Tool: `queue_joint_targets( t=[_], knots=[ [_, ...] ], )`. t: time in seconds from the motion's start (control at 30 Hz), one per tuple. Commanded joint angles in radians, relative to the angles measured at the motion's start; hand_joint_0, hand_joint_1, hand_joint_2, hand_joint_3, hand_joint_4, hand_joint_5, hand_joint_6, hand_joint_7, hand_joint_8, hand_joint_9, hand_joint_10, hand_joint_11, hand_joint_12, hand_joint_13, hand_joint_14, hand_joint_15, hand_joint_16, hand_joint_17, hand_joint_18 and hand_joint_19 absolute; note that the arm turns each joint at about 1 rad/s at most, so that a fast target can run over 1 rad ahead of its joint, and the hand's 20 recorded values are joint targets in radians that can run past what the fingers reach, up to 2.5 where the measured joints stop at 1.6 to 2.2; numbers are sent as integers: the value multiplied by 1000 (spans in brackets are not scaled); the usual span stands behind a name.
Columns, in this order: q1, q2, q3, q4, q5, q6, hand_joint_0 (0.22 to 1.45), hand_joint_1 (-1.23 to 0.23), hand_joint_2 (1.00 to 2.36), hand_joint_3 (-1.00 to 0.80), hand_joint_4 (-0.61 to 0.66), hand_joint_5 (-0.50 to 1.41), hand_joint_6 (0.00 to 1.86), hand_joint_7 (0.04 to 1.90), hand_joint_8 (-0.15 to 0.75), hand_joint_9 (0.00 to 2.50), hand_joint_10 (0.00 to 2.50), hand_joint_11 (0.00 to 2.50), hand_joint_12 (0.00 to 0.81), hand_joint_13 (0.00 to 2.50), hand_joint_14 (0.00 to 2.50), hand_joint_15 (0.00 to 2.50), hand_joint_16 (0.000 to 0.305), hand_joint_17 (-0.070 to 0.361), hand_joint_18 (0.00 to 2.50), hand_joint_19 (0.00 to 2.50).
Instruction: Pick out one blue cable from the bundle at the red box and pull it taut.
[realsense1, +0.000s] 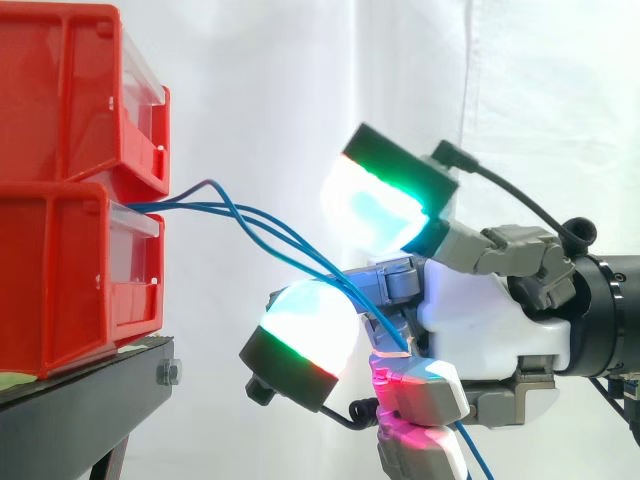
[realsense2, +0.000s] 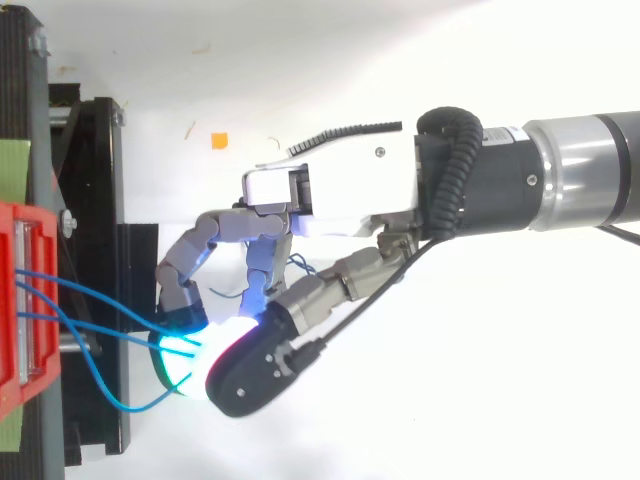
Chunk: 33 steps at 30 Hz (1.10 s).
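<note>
Open air is seen between the stacked red plastic bins and the hand, but that gap is crossed by thin blue cables, strung from the bin fronts into the curled fingers closed on them. Below, the black metal stand juts out. Above the cables, room is left free before the white curtain.

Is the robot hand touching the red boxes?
No, the hand sits apart from the red boxes, with white curtain showing between them and just the blue cables crossing that gap.
</note>
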Motion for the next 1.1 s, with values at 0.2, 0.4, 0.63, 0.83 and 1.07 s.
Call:
queue_joint_targets(
  t=[0.2,0.4,0.63,0.83,1.07],
  knots=[
    [0,0,-1,0,0,-1,605,-551,1009,-182,97,-71,755,1045,355,1399,23,704,426,1276,19,603,65,147,1176,632],
    [0,0,-1,0,0,-1,531,-678,1222,-104,94,-93,839,1017,383,1460,23,846,470,1287,17,574,75,170,1251,561],
    [0,0,-1,0,0,-1,623,-792,1004,-34,57,-126,907,988,366,1369,23,907,442,1201,20,589,69,155,1144,572],
    [0,1,-1,0,0,-1,701,-833,1013,-275,-17,-140,928,1036,302,1325,27,972,377,1107,22,617,53,120,984,601],
    [0,0,0,0,0,-1,709,-843,1000,-500,-56,-124,930,1086,304,1402,27,993,372,1133,23,606,50,113,990,585]
  ],
)
